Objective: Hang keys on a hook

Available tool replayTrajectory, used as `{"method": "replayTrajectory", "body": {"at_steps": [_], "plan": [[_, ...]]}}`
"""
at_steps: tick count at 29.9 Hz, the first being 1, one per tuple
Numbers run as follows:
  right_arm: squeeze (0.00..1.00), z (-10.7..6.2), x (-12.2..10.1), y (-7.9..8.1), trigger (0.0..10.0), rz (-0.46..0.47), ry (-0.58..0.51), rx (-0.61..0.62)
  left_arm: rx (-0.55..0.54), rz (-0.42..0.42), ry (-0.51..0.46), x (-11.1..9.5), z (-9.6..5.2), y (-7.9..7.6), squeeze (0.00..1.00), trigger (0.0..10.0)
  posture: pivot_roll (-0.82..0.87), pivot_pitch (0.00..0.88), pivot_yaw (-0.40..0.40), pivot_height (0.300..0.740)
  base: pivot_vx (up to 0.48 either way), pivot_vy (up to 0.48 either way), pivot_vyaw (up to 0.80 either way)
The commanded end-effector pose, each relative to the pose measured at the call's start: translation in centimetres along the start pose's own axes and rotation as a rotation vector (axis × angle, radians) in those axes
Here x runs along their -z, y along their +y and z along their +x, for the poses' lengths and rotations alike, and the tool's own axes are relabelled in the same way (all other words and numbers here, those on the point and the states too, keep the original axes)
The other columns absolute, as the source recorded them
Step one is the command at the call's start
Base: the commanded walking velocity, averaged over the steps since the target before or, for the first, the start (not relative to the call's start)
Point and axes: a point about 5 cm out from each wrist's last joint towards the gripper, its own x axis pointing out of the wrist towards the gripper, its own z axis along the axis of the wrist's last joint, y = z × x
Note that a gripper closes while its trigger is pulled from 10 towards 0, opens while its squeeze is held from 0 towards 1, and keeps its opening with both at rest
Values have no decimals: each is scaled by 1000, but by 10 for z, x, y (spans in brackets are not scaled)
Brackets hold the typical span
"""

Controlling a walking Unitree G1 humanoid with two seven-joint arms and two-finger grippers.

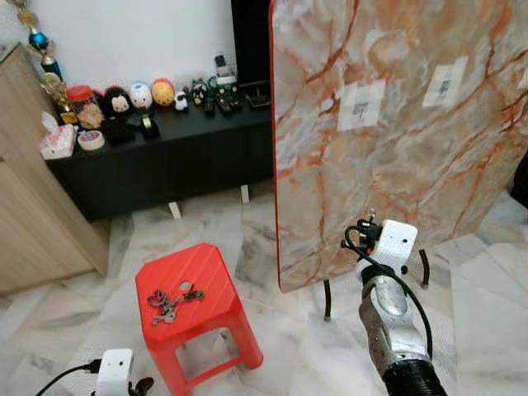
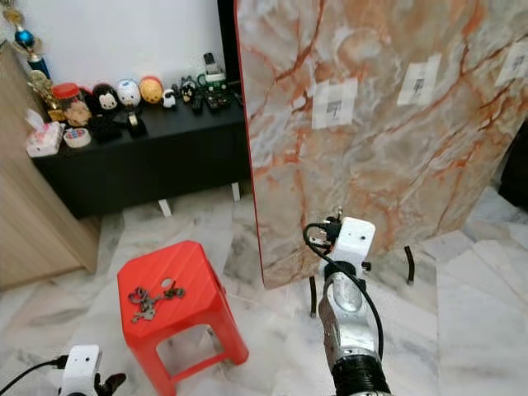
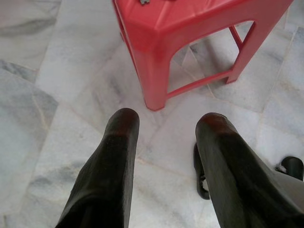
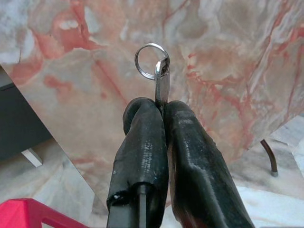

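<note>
- A flat silver key with a round steel split ring (image 4: 152,59) at its top stands upright at centre frame in the right wrist view, its lower part pinched in the right gripper (image 4: 164,111), whose two black fingers are pressed together on it with no gap.
- In the head views that right gripper (image 1: 367,224) sits lower right of centre, raised in front of the tall marble-patterned board with orange-red veins (image 1: 396,124), near its lower edge.
- Three pale square patches, (image 1: 361,105) and (image 1: 445,81), sit high on the board; each carries a small dark fitting, probably a hook, too small to confirm.
- A loose bunch of grey metal keys (image 1: 172,301) lies on top of the red plastic stool (image 1: 198,309) at lower left.
- The left gripper (image 3: 166,123) hangs low beside the stool, fingers spread apart and empty, over the marble floor.
- Risk, as I judge it: the grip is narrow, so the key could twist or slip; the ring is small and the patches are far above, so it may miss or knock the board.
</note>
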Motion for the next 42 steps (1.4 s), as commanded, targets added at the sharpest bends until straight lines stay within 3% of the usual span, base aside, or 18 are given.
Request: {"method": "replayTrajectory", "body": {"at_steps": [1, 6, 11, 14, 15, 16, 17, 19, 20, 23, 24, 26, 32, 42], "plan": [[0, -3, 6, 3, 10000, 5, 17, -1, 0, 26, 28, 5, -2, 4, 0, 10000, 64, 0, 43, 740, 0, 0, 0], [0, -5, 8, 3, 10000, 6, 24, 4, 4, 26, 31, 7, -2, 4, 0, 10000, 57, 0, 42, 740, 0, 0, 0], [0, -5, -4, 4, 10000, 16, -25, -4, 12, 33, 1, 1, -2, 5, 0, 10000, 82, 0, 44, 740, 0, 0, 0], [0, -9, 8, -5, 10000, 38, 23, 41, -13, -1, 12, 5, -2, 4, 0, 10000, 92, 0, 50, 740, 0, 0, 0], [0, -5, 0, 1, 10000, -30, -21, -2, 6, 5, 16, 3, -2, 5, 0, 10000, 70, 4, 56, 740, 0, 0, 0], [0, -2, -4, -2, 10000, -73, -22, 33, 5, 20, 15, 2, -1, 5, 0, 10000, 82, 26, 67, 740, 0, 0, 0], [0, 1, -18, 3, 10000, 129, -82, 6, -20, -19, 26, 6, -2, 4, 0, 10000, 84, 25, 66, 740, 0, 0, 0], [0, 4, -16, 1, 10000, 102, -46, 43, -35, -95, 24, 10, -3, 2, 0, 10000, 78, 24, 58, 740, 0, 0, 0], [0, 3, -18, 2, 10000, 191, -39, 70, -69, -183, 25, 16, -4, 3, 0, 10000, 74, 14, 72, 740, 0, 0, 0], [0, -6, -31, 14, 10000, -29, -136, -74, 24, -93, 5, 15, -6, 2, 0, 10000, 65, 6, 66, 740, 0, 0, 0], [0, -8, -16, 3, 10000, -13, -74, -23, 43, -34, 43, 16, -5, 0, 0, 10000, 95, 0, 64, 740, 0, 0, 0], [0, -9, -4, -6, 10000, -82, -34, -23, 58, 73, 64, 12, -3, -1, 0, 10000, 94, 0, 59, 740, 0, 0, 0], [0, 0, -16, -22, 10000, -19, -42, 43, -2, 15, 3, 2, 0, -1, 0, 10000, 49, 0, 44, 740, 0, 0, 0], [0, 0, -8, -11, 10000, -14, -16, 1, -8, -8, 25, 8, 0, -6, 0, 10000, 59, 0, 17, 740, 0, 0, 0]]}}
